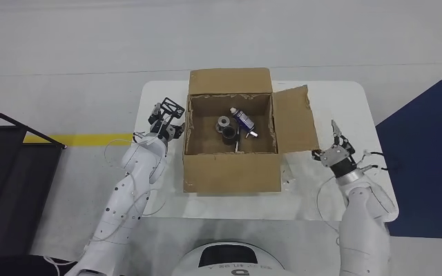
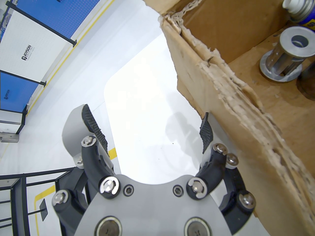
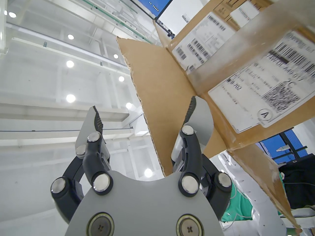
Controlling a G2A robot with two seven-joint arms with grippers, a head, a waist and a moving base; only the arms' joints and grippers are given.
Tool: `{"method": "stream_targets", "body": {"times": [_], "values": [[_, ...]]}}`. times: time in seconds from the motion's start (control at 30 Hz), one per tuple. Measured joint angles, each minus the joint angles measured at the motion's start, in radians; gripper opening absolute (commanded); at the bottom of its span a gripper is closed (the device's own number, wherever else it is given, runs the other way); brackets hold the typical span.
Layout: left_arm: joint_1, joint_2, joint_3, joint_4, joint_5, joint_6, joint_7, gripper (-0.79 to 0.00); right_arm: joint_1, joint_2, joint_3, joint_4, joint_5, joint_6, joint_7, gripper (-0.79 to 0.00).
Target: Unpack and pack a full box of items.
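cardboard box (image 1: 231, 172) stands open at the middle of the white worktop (image 1: 331, 196), its front wall facing the robot. its far flap (image 1: 230, 81) is folded back away from the robot, and its right flap (image 1: 293, 121) is spread outward over the worktop. in the right wrist view the box (image 3: 221, 57) carries white printed labels on its outer wall, with the flap (image 3: 157, 87) rising beside them.

four things sit close together on the box floor, toward the far side. a blue spray can (image 1: 243, 121) with a white cap lies tilted. a metal spool (image 1: 224, 125) with flanged ends stands just left of it, and a dark cylinder (image 1: 228, 136) is just in front of the spool, with a thin stick-like item beside it. the left wrist view shows the can (image 2: 301, 8) and spool (image 2: 285, 60) past the box's torn, frayed rim (image 2: 221, 94).

left gripper (image 1: 166, 110) is outside the box at its left wall, near the far left corner. its fingers are spread with nothing between them (image 2: 147, 124), above bare worktop (image 2: 137, 94), and one pad (image 2: 206, 131) is just beside the outer wall.

right gripper (image 1: 337, 134) is over the worktop to the right of the box, at the outer edge of the right flap. it is released and holds nothing (image 3: 144, 109).
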Motion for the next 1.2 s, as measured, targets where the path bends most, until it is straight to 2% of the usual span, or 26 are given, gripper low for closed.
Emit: {"method": "stream_targets", "body": {"times": [0.03, 0.1, 0.13, 0.27, 0.43, 0.6, 0.73, 0.93, 1.2], "values": [[0.000, 0.000, 0.000, 0.000, 0.000, 0.000, 0.000, 0.000, 0.000, 0.001, -0.013, -0.014, -0.004, -0.003, 0.000, -0.068], [0.000, 0.000, 0.000, 0.000, 0.000, 0.000, 0.000, 0.000, 0.004, 0.003, -0.048, -0.051, -0.017, -0.006, -0.008, -0.274], [0.000, 0.000, 0.000, 0.000, 0.000, 0.000, 0.000, 0.000, 0.007, 0.004, -0.064, -0.066, -0.022, -0.007, -0.013, -0.311], [0.004, 0.002, -0.013, 0.001, 0.006, 0.011, 0.009, 0.000, 0.015, 0.010, -0.145, -0.150, -0.096, 0.001, -0.057, -0.219], [0.031, 0.013, -0.119, 0.013, -0.045, 0.040, 0.015, 0.000, 0.036, 0.021, -0.256, -0.235, -0.228, 0.045, -0.102, -0.123], [0.090, 0.030, -0.229, 0.042, -0.067, 0.019, 0.050, 0.000, 0.066, 0.034, -0.334, -0.258, -0.334, 0.100, -0.147, 0.000], [0.131, 0.039, -0.281, 0.081, -0.109, -0.024, 0.099, 0.000, 0.100, 0.047, -0.388, -0.254, -0.422, 0.154, -0.141, 0.000], [0.173, 0.041, -0.303, 0.118, -0.205, -0.073, 0.182, 0.000, 0.138, 0.063, -0.443, -0.264, -0.475, 0.196, -0.130, 0.000], [0.203, 0.049, -0.280, 0.106, -0.230, -0.199, 0.266, 0.000, 0.143, 0.078, -0.454, -0.265, -0.462, 0.209, -0.141, 0.000]]}}
